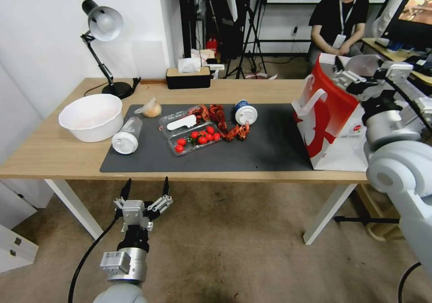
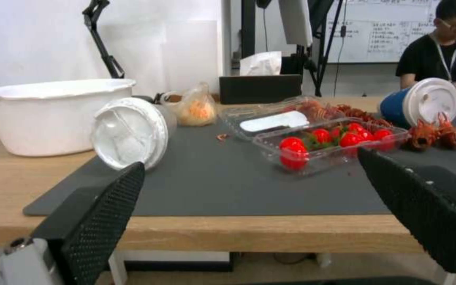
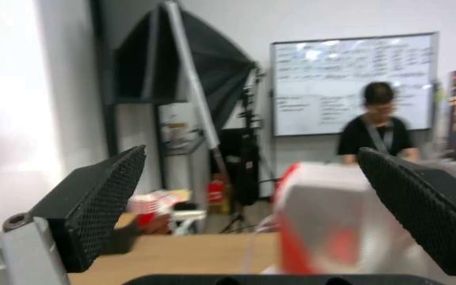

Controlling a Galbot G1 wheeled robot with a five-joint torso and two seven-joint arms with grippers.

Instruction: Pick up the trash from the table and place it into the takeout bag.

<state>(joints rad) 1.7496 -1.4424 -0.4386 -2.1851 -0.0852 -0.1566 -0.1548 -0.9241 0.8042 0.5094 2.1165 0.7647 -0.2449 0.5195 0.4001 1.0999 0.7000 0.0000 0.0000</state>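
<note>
The left gripper (image 1: 146,189) is hanging just off the table's (image 1: 54,154) near edge, below the mat's (image 1: 261,152) near left corner, with its black fingers (image 2: 104,211) spread wide and nothing between them. The right gripper (image 3: 251,215) is sitting high over the takeout bag (image 1: 333,123), which is standing upright at the table's right end on the mat's right edge; its fingers are also splayed well apart and gripping nothing, and the bag's open top is coming through as a blur just beyond them. On the mat, the clear white-capped bottle (image 1: 127,135) is lying on its side near the left edge, cap facing the near edge. Just behind it, at the mat's far left corner, the small clear bag of orange food (image 1: 151,108) is sitting. The blue-white lidded cup (image 1: 245,112) is lying tipped over toward the mat's far edge, near the middle. Between bottle and cup, a clear tray of cherry tomatoes (image 1: 198,138) is lying open, its lid half (image 1: 182,122) bearing a white label, with red crayfish shells (image 1: 222,118) scattered beside and behind it, touching the cup, I think, though it's hard to be sure from here. A big white bowl (image 1: 91,116) is standing on the bare wood left of the mat, and a black tissue box (image 1: 188,77) and desk lamp (image 1: 105,46) are standing along the far edge.
</note>
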